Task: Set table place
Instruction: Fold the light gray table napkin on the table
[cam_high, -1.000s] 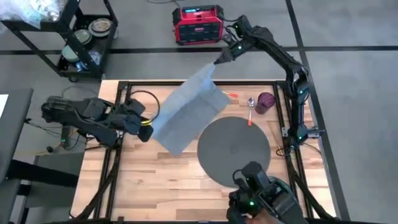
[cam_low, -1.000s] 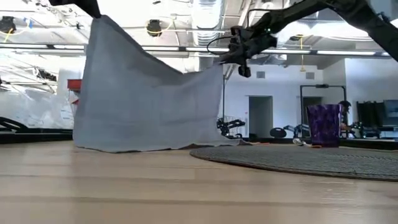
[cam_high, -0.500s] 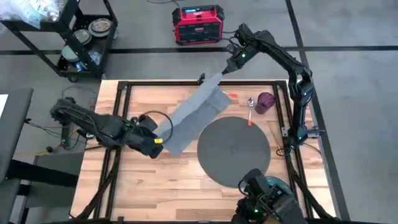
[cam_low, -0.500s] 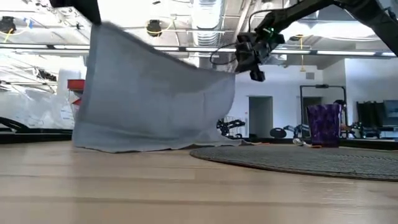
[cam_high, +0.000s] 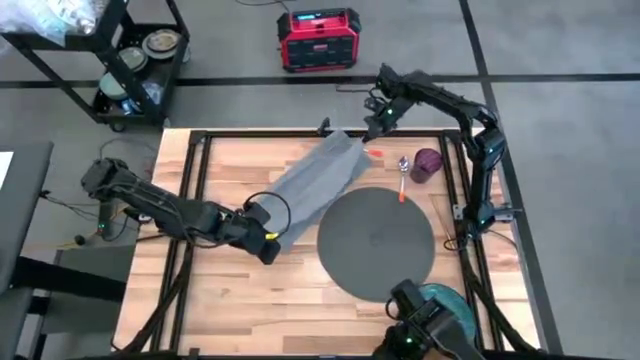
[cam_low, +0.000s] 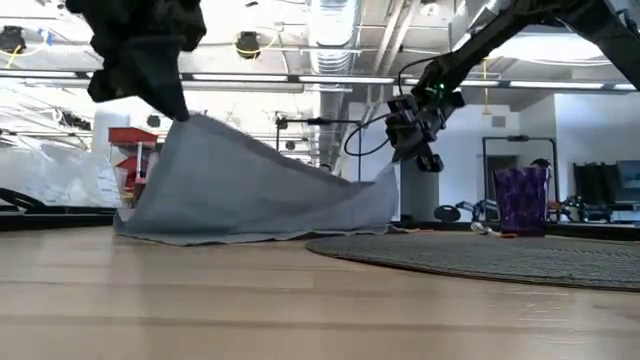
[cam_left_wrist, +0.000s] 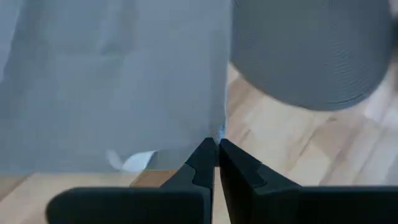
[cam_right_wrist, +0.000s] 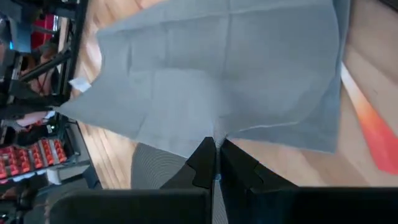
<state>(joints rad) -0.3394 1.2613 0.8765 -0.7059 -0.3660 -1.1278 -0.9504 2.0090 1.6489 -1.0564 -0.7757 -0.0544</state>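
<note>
Two-arm laying of the napkin. The left hand (cam_high: 268, 240), fingers closed on one corner of the grey napkin (cam_high: 315, 180), stood low over the bare wood near the middle of the counter (cam_high: 250, 300). The right hand (cam_high: 375, 125), likewise pinched shut on the opposite corner, hung above the far edge. Between them the cloth sagged, its lower fold already resting on the wood just beside the round dark mat (cam_high: 376, 238). Beyond the napkin's far side lay the orange-handled fork (cam_high: 373, 153), partly under the cloth, then the spoon (cam_high: 402, 172) and the purple cup (cam_high: 427, 163). The blue-green plate (cam_high: 445, 300) waited at the near edge. Risks, as judged: the trailing cloth could drag the fork or spoon toward the cup; an uneven release could leave the napkin creased or overlapping the mat; either pinch could slip.
</note>
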